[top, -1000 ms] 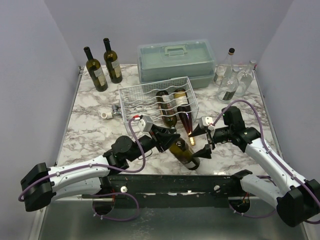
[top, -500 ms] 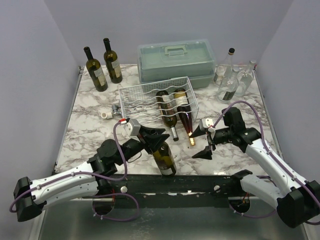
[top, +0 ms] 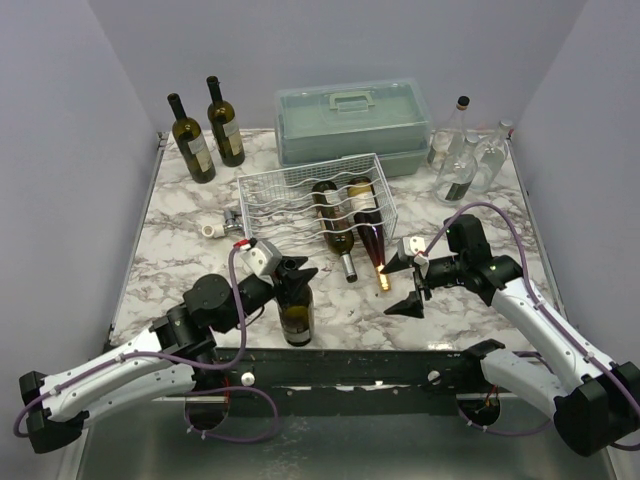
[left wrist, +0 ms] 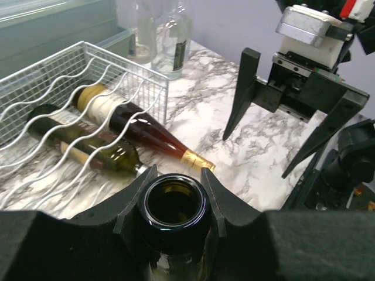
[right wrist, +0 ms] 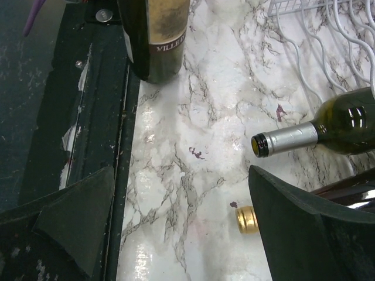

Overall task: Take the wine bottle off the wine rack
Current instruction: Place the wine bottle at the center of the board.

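The left fingers (left wrist: 133, 199) are clamped narrow around the neck of a dark wine bottle (top: 296, 312), which hangs upright just above the marble desk (top: 180, 270) directly beneath them (open mouth up), off the rack. To their right, the right fingers (top: 409, 303) are spread wide and hold nothing. Beyond both pairs, the white wine rack (top: 285, 195) carries two other bottles (top: 337, 222) lying in its right-hand grooves, necks poking out toward the fingers.
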Tool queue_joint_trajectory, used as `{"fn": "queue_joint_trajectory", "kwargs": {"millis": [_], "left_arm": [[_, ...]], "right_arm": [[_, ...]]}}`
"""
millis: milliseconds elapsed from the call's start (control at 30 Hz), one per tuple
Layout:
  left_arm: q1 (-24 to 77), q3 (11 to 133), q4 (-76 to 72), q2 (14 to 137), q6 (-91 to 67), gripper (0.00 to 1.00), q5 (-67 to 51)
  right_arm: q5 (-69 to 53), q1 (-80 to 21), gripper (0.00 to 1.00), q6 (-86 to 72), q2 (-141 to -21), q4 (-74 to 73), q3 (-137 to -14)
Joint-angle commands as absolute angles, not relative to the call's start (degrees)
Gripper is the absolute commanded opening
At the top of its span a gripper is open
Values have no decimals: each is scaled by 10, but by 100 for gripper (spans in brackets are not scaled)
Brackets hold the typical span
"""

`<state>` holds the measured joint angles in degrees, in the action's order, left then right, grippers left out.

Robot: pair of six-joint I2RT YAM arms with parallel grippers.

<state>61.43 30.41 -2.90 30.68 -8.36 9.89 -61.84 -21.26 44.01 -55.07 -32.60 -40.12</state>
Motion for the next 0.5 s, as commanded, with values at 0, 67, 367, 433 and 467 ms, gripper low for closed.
{"fn": "queue_joint_trajectory", "kwargs": {"millis": [0,67,367,433,467], "left_arm": [[597,360,-4,291,-41,0,134],[584,373,18,291,-30,0,140],[477,411,107,269,-26,0,136],[464,415,122,262,-20,0,139],[458,418,130,259,-17,0,143]], "right_arm": [[-603,-209,99,446,-544,-322,-407],[-602,-209,99,446,-545,-323,-405],[-596,-208,99,448,-546,-323,-405],[-594,-208,99,448,-545,-323,-405],[-594,-209,99,448,-545,-323,-404]]}}
